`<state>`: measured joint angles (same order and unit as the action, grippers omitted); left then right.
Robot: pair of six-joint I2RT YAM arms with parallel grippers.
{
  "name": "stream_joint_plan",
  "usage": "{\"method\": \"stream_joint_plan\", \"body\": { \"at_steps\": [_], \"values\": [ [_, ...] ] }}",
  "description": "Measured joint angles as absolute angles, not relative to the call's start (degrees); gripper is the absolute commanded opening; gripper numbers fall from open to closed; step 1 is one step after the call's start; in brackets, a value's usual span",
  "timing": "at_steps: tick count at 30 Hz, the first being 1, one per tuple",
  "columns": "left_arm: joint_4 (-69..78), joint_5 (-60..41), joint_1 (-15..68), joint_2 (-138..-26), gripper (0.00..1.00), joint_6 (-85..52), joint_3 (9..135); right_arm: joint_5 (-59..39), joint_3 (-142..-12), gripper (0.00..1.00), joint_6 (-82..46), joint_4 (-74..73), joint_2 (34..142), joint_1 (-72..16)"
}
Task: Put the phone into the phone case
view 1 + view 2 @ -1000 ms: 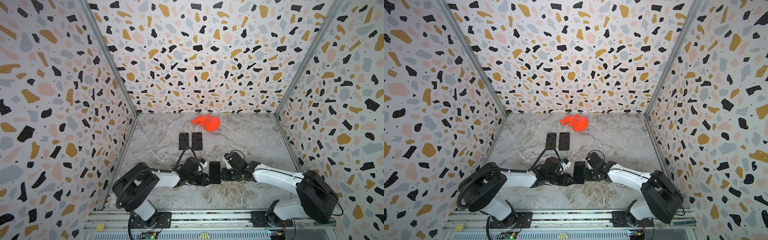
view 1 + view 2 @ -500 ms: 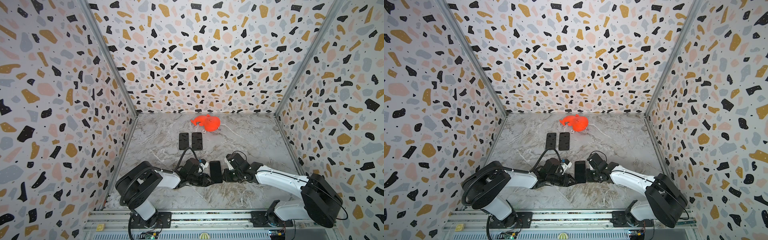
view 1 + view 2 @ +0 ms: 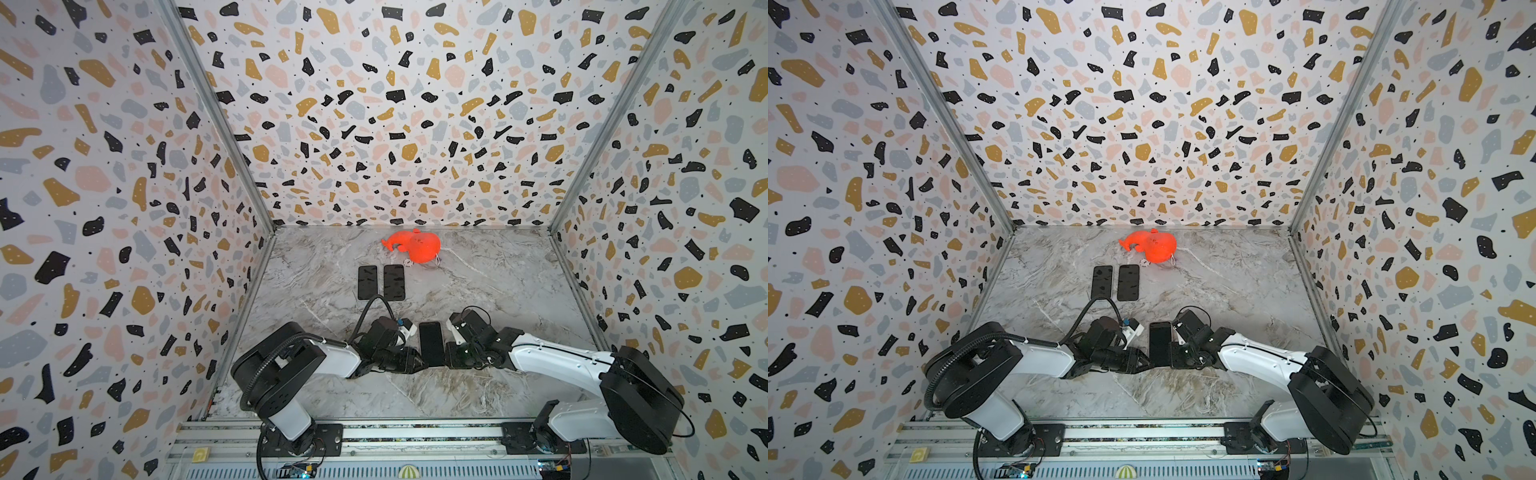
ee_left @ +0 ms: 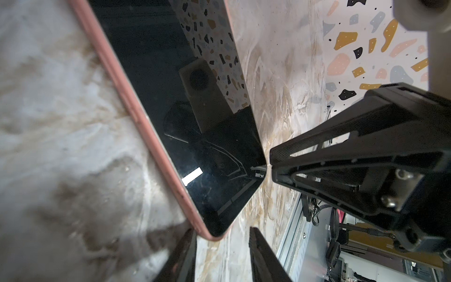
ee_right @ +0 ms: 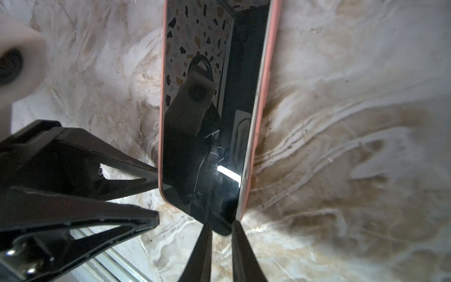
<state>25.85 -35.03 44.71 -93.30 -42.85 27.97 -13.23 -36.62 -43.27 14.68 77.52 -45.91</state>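
The phone (image 3: 431, 340) (image 3: 1160, 340), black screen up, lies in the pink phone case (image 4: 127, 97) at the front middle of the floor. In the right wrist view a pale strip of the phone's (image 5: 195, 146) side shows above the case's rim (image 5: 264, 85). My right gripper (image 3: 448, 358) (image 5: 222, 223) comes from the right, its jaws nearly together on the phone's near corner. My left gripper (image 3: 417, 360) (image 4: 222, 229) is open at the opposite near corner. One of its fingers (image 5: 153, 175) touches the case's edge, the other is clear of it.
Two flat black phone-sized slabs (image 3: 368, 282) (image 3: 393, 282) lie side by side further back. Behind them, near the back wall, sits an orange toy (image 3: 413, 245). Patterned walls close in three sides, and a metal rail (image 3: 415, 432) runs along the front.
The right gripper's jaws have narrowed onto the phone's corner. The phone and the left gripper stay about where they were.
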Motion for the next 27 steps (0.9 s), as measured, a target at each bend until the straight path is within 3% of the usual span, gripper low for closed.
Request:
{"method": "stream_joint_plan", "body": {
  "at_steps": [27],
  "values": [
    [28.77, -35.24, 44.71, -93.65, 0.39, -43.59, 26.74, -14.96, -34.96, 0.13, -44.1, 11.7, 78.78, -45.76]
  ]
}}
